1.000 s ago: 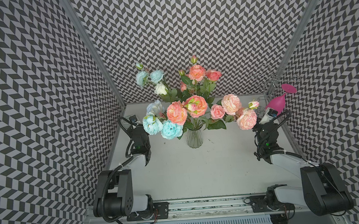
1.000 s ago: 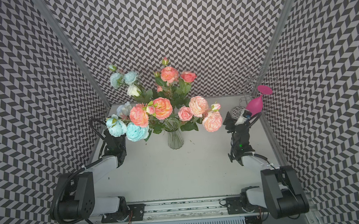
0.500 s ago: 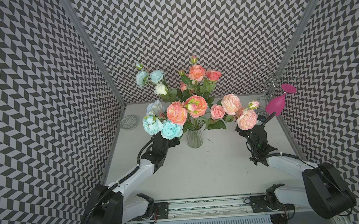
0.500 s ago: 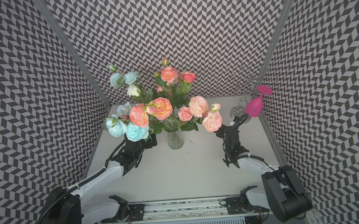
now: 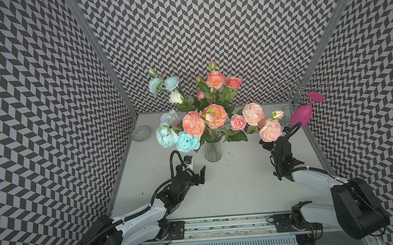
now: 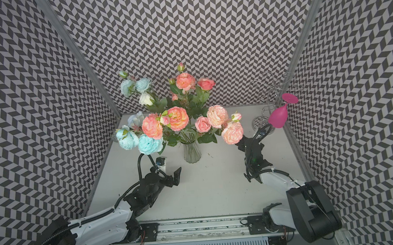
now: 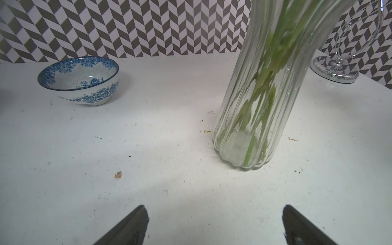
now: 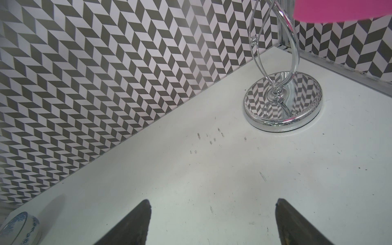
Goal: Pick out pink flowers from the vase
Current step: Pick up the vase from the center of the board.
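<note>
My left hand (image 5: 197, 168) is spread wide, holding nothing, just below the vase (image 5: 213, 151) at centre frame in a top view. The pink flowers (image 5: 215, 115) all stand in it. My right hand (image 8: 213, 204) gapes empty above the surface (image 8: 191, 180).

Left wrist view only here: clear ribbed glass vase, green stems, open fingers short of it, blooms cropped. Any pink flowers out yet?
Observer: No. In both top views all the pink, peach and coral blooms stand over the clear ribbed glass vase; none lies on the white table.
Operator: Right arm?
Observer: The right gripper is well above the table, fingers open and empty, its tip partly hidden by the outermost peach bloom in both top views.
Operator: Anything close to it?
Observer: A magenta plastic wine glass hangs upside down from a chrome wire rack just beyond that gripper.
</note>
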Action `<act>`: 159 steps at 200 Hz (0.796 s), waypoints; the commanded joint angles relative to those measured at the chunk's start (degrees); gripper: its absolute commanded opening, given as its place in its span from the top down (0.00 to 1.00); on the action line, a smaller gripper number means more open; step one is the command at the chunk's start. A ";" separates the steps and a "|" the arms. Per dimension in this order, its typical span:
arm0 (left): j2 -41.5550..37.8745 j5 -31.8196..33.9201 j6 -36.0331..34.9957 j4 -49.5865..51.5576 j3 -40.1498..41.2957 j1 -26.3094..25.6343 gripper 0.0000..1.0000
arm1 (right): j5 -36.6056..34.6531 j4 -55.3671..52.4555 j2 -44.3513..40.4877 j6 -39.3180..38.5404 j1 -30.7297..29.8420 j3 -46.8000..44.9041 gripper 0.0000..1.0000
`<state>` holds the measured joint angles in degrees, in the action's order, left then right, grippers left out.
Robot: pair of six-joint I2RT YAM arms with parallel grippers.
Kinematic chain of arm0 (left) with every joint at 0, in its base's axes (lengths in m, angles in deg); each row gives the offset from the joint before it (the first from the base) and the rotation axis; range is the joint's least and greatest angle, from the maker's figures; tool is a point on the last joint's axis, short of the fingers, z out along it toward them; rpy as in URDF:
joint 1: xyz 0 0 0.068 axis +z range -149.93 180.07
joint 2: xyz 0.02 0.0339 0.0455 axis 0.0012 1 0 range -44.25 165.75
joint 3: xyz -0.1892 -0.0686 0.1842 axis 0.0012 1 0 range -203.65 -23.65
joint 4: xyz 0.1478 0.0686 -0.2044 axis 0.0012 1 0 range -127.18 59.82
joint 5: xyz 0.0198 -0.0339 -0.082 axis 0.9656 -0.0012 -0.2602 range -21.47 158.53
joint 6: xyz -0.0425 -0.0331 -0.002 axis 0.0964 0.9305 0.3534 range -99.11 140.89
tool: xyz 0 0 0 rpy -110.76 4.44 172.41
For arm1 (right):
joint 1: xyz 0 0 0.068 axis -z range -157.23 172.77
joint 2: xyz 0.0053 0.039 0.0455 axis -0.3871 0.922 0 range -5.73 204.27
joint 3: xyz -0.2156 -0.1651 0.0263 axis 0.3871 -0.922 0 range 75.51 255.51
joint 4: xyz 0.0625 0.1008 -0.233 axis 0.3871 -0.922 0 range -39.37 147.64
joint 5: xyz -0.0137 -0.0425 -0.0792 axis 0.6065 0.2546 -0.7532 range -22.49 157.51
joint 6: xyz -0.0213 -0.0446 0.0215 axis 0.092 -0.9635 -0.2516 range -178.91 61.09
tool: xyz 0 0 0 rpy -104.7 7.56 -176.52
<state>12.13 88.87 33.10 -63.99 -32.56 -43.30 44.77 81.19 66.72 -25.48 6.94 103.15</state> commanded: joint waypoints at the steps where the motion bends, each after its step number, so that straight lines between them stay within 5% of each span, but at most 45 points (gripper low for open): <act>1: 3.98 -0.48 -5.51 -19.09 -0.63 -0.19 0.00 | -0.86 0.67 0.51 -0.62 0.10 1.54 0.10; 40: 11.65 -5.22 -7.85 -26.72 -5.45 -0.61 0.00 | -0.29 -0.02 1.79 -1.52 0.08 2.17 0.10; 83: 17.48 -1.88 -8.86 -22.69 -13.81 -0.94 0.01 | -0.65 -1.01 2.77 -2.61 0.10 2.73 0.10; 159: 28.49 2.92 -10.82 -39.02 -14.50 -1.22 0.00 | 1.01 -4.18 3.95 -4.65 0.10 4.71 0.09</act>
<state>37.77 88.45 23.18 -95.37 -45.98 -44.20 45.05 77.56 70.09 -29.13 6.94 106.28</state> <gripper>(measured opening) 0.995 0.909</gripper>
